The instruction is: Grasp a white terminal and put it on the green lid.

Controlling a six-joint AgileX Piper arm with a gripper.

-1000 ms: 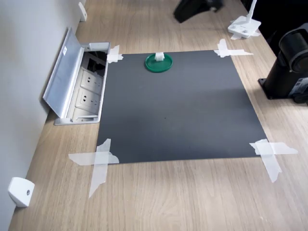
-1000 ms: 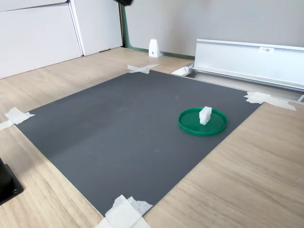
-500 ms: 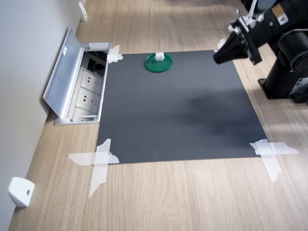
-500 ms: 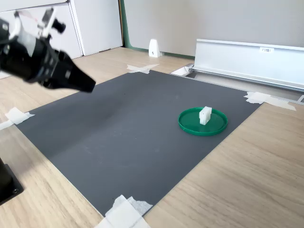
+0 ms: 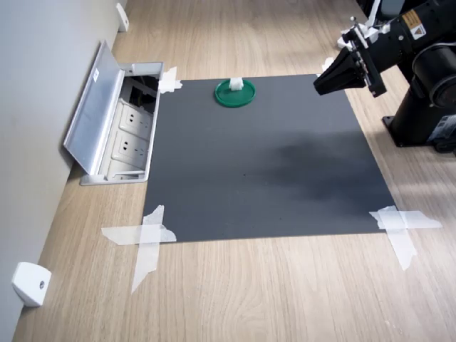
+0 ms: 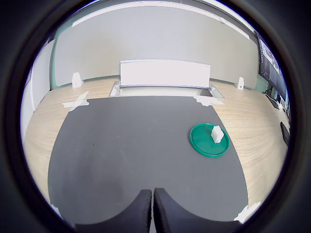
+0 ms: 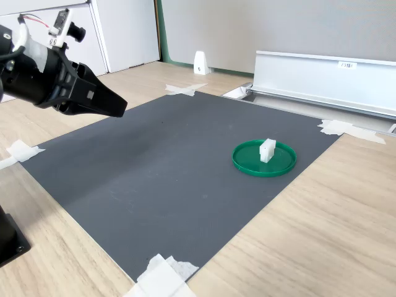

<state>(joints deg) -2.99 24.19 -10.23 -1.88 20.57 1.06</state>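
One white terminal (image 7: 267, 150) stands upright on the green lid (image 7: 264, 158), so the placing looks done. Over the last half second the gripper (image 5: 318, 87) has barely drifted, hovering above the dark mat's (image 5: 263, 157) edge, well apart from the lid, its fingers (image 6: 141, 208) pressed together and holding nothing

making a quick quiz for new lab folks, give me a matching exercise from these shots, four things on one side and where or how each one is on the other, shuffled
Things:
1. white terminal
2. green lid
3. gripper
4. metal flap

States:
A. shut, in the air above the mat's edge
B. lying flat on the dark mat
C. standing on the green disc
D. swung open over the sockets

Pairs: 1-C, 2-B, 3-A, 4-D
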